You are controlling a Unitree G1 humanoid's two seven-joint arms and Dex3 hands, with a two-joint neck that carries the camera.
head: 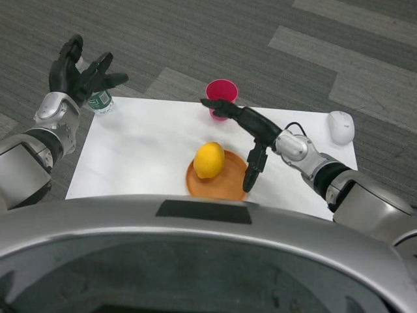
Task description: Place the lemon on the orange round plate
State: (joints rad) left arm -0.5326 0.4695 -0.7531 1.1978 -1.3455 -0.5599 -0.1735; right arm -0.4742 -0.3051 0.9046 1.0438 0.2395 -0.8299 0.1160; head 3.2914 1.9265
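Note:
The yellow lemon (209, 160) lies on the orange round plate (225, 186) near the table's front edge, towards the plate's left side. My right hand (249, 134) hangs just right of the lemon with its fingers spread, holding nothing; one finger points down by the plate's right rim and another reaches towards the pink cup. My left hand (81, 73) is raised at the table's far left corner, fingers apart and empty.
A pink cup (221, 96) stands at the back edge behind the right hand. A small bottle with a green label (100, 103) stands under the left hand. A white computer mouse (341, 126) lies at the back right corner of the white table (137, 153).

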